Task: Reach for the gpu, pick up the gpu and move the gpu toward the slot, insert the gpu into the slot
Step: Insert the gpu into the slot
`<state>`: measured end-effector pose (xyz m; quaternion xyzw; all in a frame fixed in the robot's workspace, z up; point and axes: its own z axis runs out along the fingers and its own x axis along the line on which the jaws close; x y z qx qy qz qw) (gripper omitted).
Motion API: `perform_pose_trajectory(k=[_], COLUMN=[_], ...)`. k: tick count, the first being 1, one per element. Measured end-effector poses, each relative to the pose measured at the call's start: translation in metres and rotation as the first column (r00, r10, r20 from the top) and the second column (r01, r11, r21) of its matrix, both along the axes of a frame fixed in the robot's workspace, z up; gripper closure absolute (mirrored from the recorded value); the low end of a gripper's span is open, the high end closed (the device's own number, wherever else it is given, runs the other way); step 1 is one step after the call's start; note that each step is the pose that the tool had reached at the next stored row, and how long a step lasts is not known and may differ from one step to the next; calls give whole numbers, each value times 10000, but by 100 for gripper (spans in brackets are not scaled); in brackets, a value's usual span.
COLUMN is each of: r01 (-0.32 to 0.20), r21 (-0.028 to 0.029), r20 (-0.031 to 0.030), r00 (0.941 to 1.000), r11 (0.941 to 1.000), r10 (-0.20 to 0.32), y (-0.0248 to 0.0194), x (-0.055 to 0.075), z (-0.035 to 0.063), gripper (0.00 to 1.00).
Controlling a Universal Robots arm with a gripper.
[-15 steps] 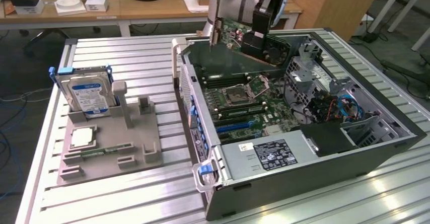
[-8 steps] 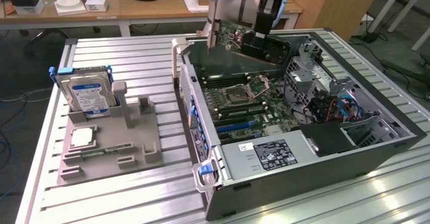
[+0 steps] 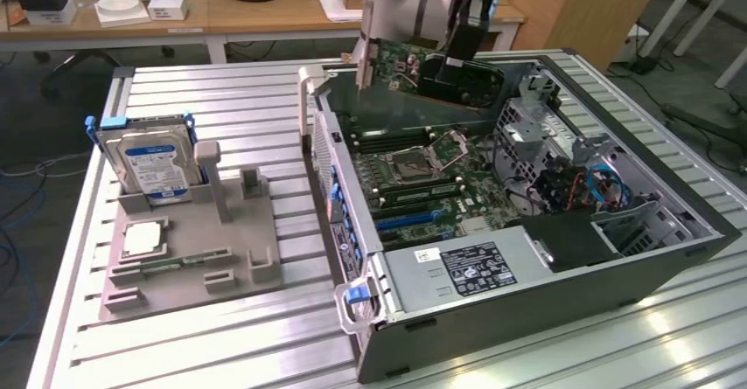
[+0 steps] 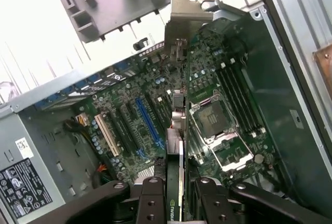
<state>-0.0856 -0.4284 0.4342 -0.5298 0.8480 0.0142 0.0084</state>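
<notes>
Gpu (image 3: pixel 403 59) pinched in claw (image 4: pixel 176 186) over open case (image 3: pixel 653 262) on ribbed metal table (image 3: pixel 233 345), desks (image 3: pixel 268 15) behind.

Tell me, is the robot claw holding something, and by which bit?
Yes: the gripper holds the gpu, pinching its flat faces along the upper edge, away from the silver bracket.

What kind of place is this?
Probably a robot lab or workshop: an open computer case on a metal table, a hard drive in a holder, and the hand holding a gpu.
</notes>
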Motion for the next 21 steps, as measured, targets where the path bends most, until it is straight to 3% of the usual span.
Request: perform_pose_trajectory(k=[5,10,15,21], r01=[-783,-1580,-2386,-3291], r21=[1,1,0,0], r20=[1,1,0,1], r00=[9969,9874,9711,9443], r11=[9969,9874,9711,9443], r10=[783,1580,2386,3291], y=[0,0,0,0], x=[0,0,0,0], z=[-1,-1,-2,-3], gripper=[74,74,74,74])
